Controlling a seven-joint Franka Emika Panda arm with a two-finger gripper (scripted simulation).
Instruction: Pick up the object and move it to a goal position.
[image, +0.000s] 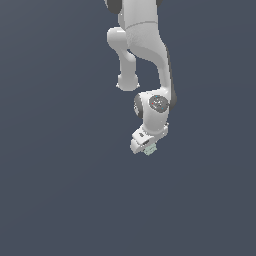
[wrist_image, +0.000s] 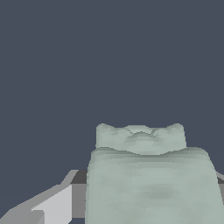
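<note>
The gripper was clamped on the mint-green object; I reckoned a slow, steady carry would best keep it from slipping.

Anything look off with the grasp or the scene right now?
Nothing stands out. The mint-green block sits at the gripper, with a finger on each side of it. No damage shows.

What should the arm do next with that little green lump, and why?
Probably carry it steadily toward the goal, grip unchanged. The mint-green block sits at the tip of the end effector, and the wrist view shows it between the fingers. No goal marker is visible.
</note>
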